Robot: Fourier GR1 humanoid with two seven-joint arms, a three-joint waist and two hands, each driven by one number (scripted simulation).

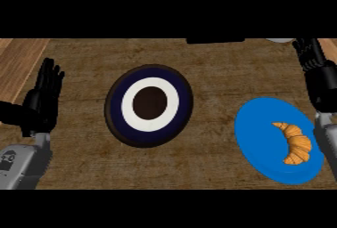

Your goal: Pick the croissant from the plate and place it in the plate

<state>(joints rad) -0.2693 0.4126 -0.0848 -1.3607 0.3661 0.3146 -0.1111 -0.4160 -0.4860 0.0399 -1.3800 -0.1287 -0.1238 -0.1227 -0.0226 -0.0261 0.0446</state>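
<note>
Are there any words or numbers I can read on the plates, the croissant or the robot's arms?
None can be read.
Blue plate, croissant and the dark plate with rings: no text.
Left forearm: a small dark mark, too blurred to read.

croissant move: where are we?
Done: nothing yet; the croissant lies on the blue plate. In hand: nothing. The left robot hand rests open; the right robot hand is beyond the blue plate. Left: pick, then place on the dark ringed plate.
</note>
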